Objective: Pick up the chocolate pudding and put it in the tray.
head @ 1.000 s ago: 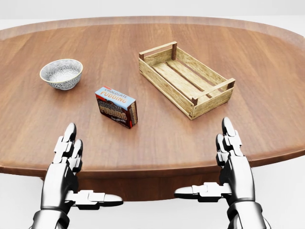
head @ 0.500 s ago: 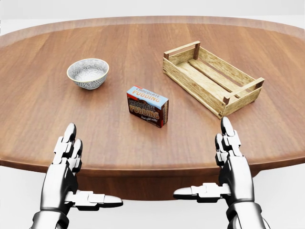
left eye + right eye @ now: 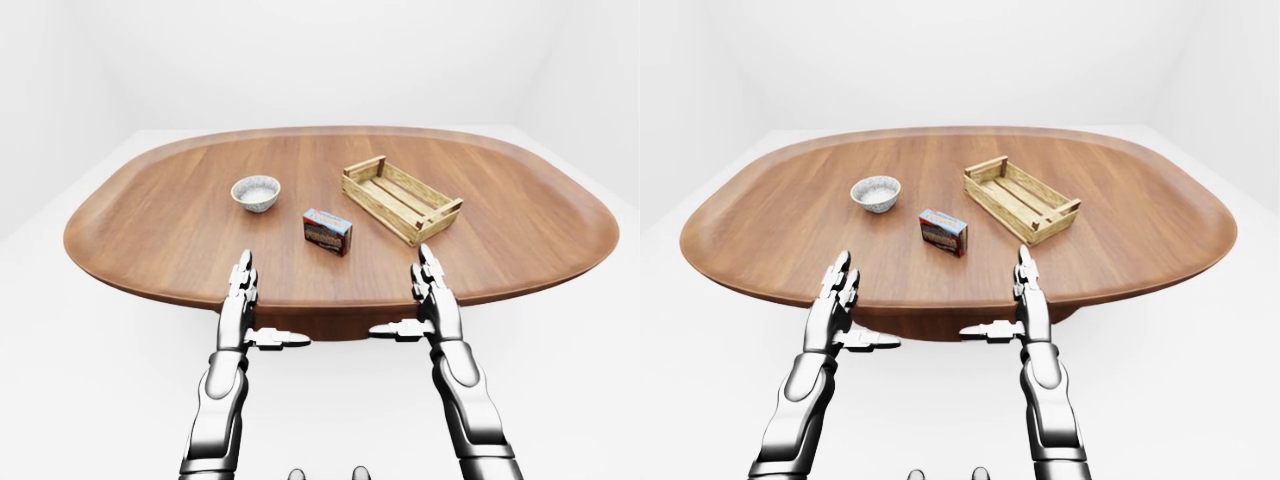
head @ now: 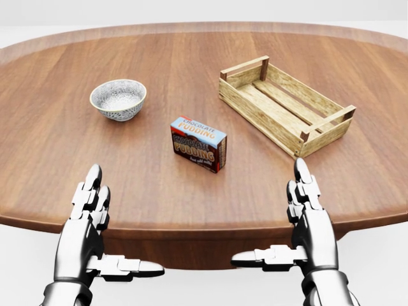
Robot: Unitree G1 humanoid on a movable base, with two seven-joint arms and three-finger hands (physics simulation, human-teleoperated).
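Viewing: head view looks down over both arms onto an oval brown wooden table (image 4: 51,166); eye views show the whole tabletop in a plain white room.
Pudding: small rectangular chocolate pudding box (image 4: 198,144), light blue top panel, dark brown side with lettering; stands on the table near the middle of the head view, clear of everything else.
Tray: open slatted tray of pale wood (image 4: 285,104), rectangular, with raised end handles; sits up and right of the pudding box in the head view, set at an angle, near the box but not touching. Nothing lies inside it.
Bowl: round white ceramic bowl with grey patterned outside (image 4: 118,99); upright, up and left of the pudding box, apart from it.
Left hand: silver-grey metal five-finger left hand (image 4: 89,220), lower left of the head view, at the near table edge; fingers stretched straight up the picture, thumb pointing inward to the right. Spread wide, holding nothing.
Right hand: matching metal right hand (image 4: 306,220), lower right, mirror pose; fingers straight, thumb pointing left. Spread wide, holding nothing.
Spacing: both hands lie below the pudding box in the head view, well apart from it; the box lies between their lines, nearer the middle.
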